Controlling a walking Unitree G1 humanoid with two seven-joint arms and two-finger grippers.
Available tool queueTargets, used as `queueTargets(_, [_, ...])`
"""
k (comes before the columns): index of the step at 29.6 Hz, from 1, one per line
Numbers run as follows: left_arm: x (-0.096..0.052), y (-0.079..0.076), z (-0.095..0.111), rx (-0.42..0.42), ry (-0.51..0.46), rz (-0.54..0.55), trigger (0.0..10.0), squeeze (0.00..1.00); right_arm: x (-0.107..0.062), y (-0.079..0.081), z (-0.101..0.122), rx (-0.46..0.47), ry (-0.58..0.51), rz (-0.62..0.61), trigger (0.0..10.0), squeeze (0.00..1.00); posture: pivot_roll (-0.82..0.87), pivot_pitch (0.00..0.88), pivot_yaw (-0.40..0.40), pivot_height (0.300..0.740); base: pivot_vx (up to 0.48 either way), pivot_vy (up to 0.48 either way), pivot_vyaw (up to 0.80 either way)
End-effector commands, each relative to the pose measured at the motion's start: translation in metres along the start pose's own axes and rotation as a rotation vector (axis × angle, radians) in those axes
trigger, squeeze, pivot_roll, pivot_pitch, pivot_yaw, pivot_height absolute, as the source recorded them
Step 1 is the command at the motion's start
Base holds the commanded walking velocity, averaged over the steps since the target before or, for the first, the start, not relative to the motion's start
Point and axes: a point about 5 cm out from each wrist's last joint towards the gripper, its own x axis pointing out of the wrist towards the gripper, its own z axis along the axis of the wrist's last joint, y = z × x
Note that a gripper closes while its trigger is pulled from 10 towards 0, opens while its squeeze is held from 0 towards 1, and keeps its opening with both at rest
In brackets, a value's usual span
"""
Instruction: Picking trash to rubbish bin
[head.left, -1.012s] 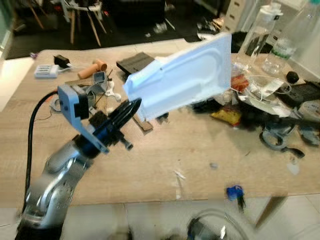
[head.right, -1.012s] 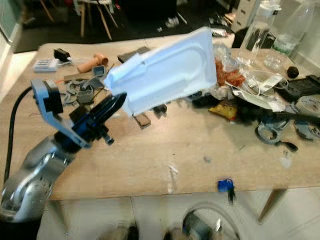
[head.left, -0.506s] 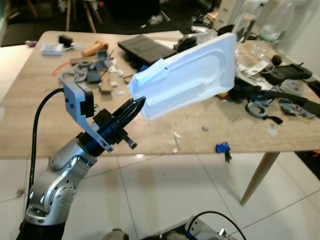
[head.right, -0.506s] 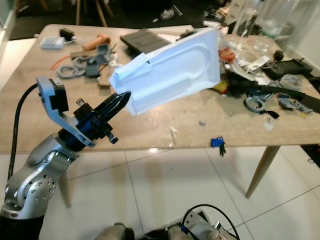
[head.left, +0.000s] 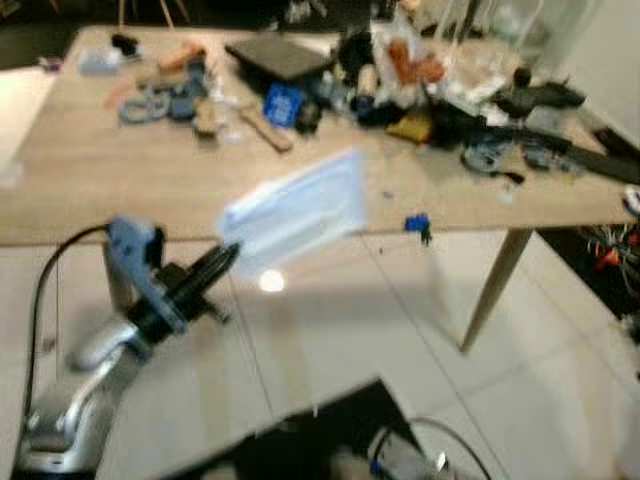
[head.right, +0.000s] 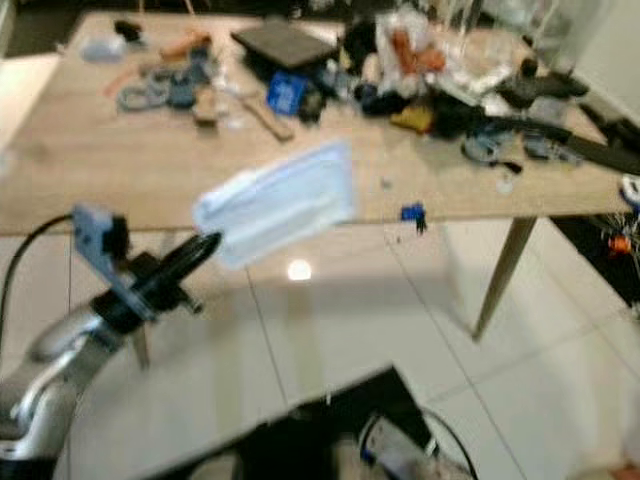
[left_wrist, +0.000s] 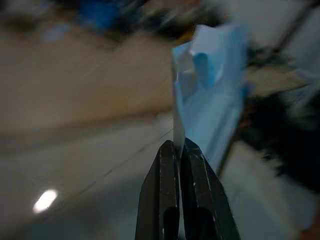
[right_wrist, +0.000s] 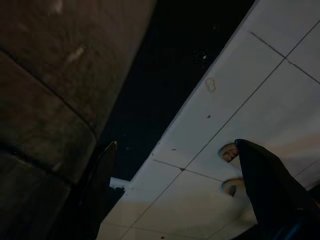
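The left gripper (head.left: 228, 252) pinches one end of a flat white plastic tray (head.left: 295, 211) in the air. It is in front of a messy long wooden table (head.left: 90, 190). The right gripper (right_wrist: 175, 185) hangs with its fingers wide apart.

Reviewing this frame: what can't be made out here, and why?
- Small clutter on the wooden table: motion blur in both eye views makes most items unnameable.
- White plastic tray held by the left pincer: blurred; its shape detail is lost, and in the left wrist view the pincer covers its near edge.
- Rubbish bin: cannot be located.
- Right pincer: its wrist view is dark; the brown surface beside it is unidentifiable.
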Motion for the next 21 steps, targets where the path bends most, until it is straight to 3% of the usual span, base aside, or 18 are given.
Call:
queueTargets(1, [-0.010, 0.010, -0.015, -0.014, 0.050, 0.046, 10.0, 0.00, 0.002, 0.012, 0.004, 0.007, -0.021, 0.040, 10.0, 0.00, 0.10, 0.147, -0.019, 0.740, -0.375, 0.000, 0.00])
queueTargets(4, [-0.032, 0.029, -0.040, -0.054, 0.132, 0.162, 10.0, 0.00, 0.002, 0.012, 0.003, 0.004, -0.019, 0.042, 10.0, 0.00, 0.10, 0.148, -0.020, 0.740, -0.375, 0.000, 0.00])
queueTargets(6, [-0.049, 0.042, -0.065, -0.063, 0.238, 0.262, 10.0, 0.00, 0.002, 0.012, 0.003, 0.004, -0.018, 0.042, 10.0, 0.00, 0.10, 0.148, -0.020, 0.740, -0.337, 0.000, 0.00])
queueTargets(7, [-0.049, 0.042, -0.065, -0.063, 0.238, 0.262, 10.0, 0.00, 0.002, 0.012, 0.003, 0.004, -0.018, 0.042, 10.0, 0.00, 0.10, 0.148, -0.020, 0.740, -0.337, 0.000, 0.00])
queueTargets(10, [-0.079, 0.052, -0.108, -0.072, 0.436, 0.385, 10.0, 0.00, 0.002, 0.013, 0.002, 0.005, -0.015, 0.043, 10.0, 0.00, 0.10, 0.148, -0.019, 0.740, -0.345, 0.000, 0.00])
queueTargets(12, [-0.098, 0.052, -0.134, -0.074, 0.558, 0.456, 10.0, 0.00, 0.002, 0.013, 0.002, 0.011, -0.014, 0.043, 10.0, 0.00, 0.10, 0.148, -0.019, 0.740, -0.174, 0.000, 0.00])
queueTargets(13, [-0.098, 0.052, -0.134, -0.074, 0.558, 0.456, 10.0, 0.00, 0.002, 0.013, 0.002, 0.011, -0.014, 0.043, 10.0, 0.00, 0.10, 0.148, -0.019, 0.740, 0.000, 0.000, 0.00])
queueTargets(16, [-0.130, 0.047, -0.172, -0.037, 0.796, 0.602, 10.0, 0.00, 0.002, 0.013, 0.001, 0.010, -0.001, 0.046, 10.0, 0.00, 0.10, 0.146, -0.017, 0.740, 0.000, 0.000, 0.00])
queueTargets(17, [-0.130, 0.047, -0.172, -0.037, 0.796, 0.602, 10.0, 0.00, 0.002, 0.013, 0.001, 0.010, -0.001, 0.046, 10.0, 0.00, 0.10, 0.146, -0.017, 0.740, 0.000, 0.000, 0.00])
queueTargets(20, [-0.156, 0.032, -0.199, -0.017, 0.964, 0.701, 10.0, 0.00, 0.002, 0.013, 0.000, 0.004, 0.007, 0.050, 10.0, 0.00, 0.10, 0.142, -0.019, 0.740, 0.000, 0.000, -0.77])
queueTargets(21, [-0.156, 0.032, -0.199, -0.017, 0.964, 0.701, 10.0, 0.00, 0.002, 0.013, 0.000, 0.004, 0.007, 0.050, 10.0, 0.00, 0.10, 0.142, -0.019, 0.740, 0.000, 0.000, -0.77])
